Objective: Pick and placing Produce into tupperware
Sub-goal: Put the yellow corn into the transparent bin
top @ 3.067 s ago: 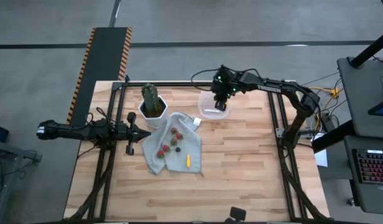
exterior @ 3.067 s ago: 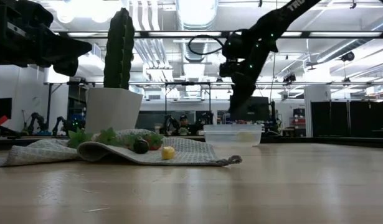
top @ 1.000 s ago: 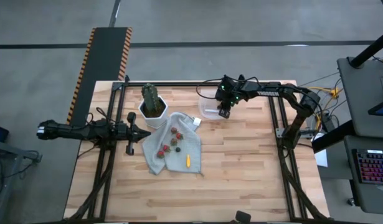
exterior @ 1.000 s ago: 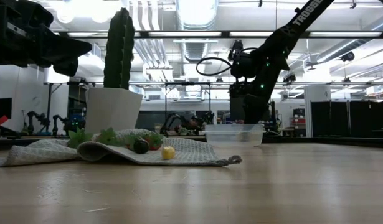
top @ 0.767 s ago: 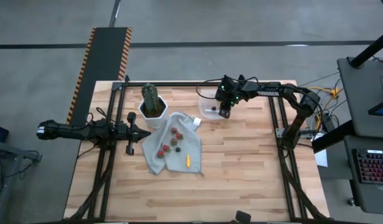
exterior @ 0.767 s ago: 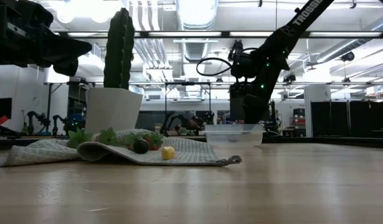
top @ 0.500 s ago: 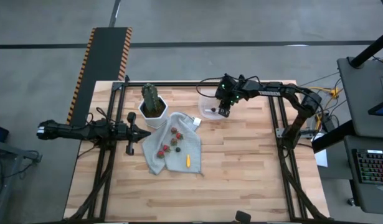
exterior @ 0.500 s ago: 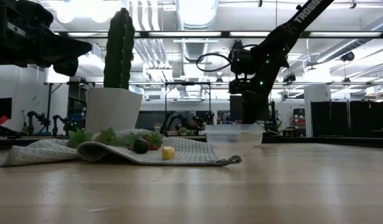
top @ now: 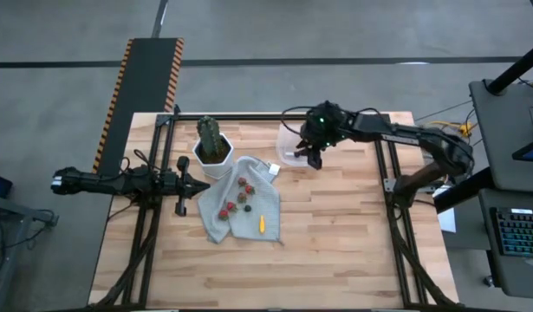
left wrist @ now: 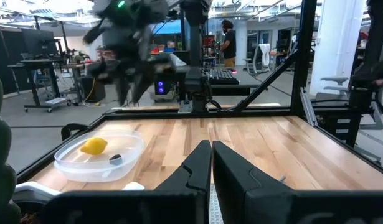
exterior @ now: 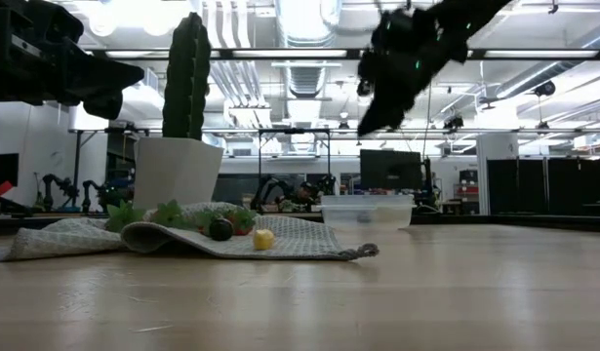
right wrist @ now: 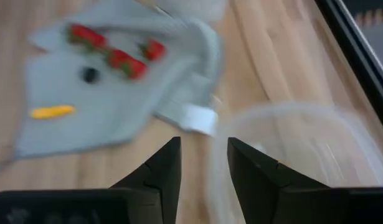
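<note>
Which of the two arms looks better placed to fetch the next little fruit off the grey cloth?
Probably the right. Its open gripper is empty above the tupperware, facing the strawberries on the cloth. The left gripper is shut, parked at the table's left edge.

Cactus in white pot [top: 213, 147] touching grey cloth [top: 249, 212] on wooden table [top: 335, 243].

In the high view, the cloth [top: 242, 201] lies near the centre of the surface [top: 335, 243]. The berries [top: 237, 196] and the elongated piece [top: 261, 224] lie on it. The cactus pot [top: 213, 147] stands at the cloth's 11 o'clock, touching it. The tupperware [left wrist: 99, 155] sits at 1 o'clock, holding the lemon [left wrist: 93, 146] and a dark berry [left wrist: 116, 158].
</note>
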`<state>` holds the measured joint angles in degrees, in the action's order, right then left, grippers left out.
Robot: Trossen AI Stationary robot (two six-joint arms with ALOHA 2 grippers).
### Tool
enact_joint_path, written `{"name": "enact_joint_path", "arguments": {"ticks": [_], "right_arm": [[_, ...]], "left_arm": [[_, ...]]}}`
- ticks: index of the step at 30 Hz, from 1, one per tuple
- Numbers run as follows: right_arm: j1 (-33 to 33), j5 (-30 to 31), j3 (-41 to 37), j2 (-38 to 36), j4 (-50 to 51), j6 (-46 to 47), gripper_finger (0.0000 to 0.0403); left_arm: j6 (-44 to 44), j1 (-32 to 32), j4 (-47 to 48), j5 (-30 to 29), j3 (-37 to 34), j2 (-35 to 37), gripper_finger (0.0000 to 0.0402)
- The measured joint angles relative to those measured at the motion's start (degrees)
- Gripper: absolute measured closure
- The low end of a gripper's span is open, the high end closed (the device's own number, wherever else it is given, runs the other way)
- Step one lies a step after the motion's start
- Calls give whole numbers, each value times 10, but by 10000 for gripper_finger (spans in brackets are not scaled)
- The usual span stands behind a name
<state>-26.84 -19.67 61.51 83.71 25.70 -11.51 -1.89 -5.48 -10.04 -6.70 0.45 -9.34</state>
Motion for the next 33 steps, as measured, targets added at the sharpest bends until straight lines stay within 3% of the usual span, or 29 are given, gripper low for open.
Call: {"name": "enact_joint_path", "arguments": {"ticks": [8,15,22,33], "right_arm": [[130,-2,0,-79,-45,10,285],[244,0,-1,-86,-86,-25,280],[310,2,-1,-27,-127,-92,285],[318,4,-1,93,-197,-105,290]], "left_arm": [[0,0,0,0,0,0,402],[0,0,0,0,0,0,402],[0,0,0,0,0,0,402],[0,0,-1,0,0,1,402]]}}
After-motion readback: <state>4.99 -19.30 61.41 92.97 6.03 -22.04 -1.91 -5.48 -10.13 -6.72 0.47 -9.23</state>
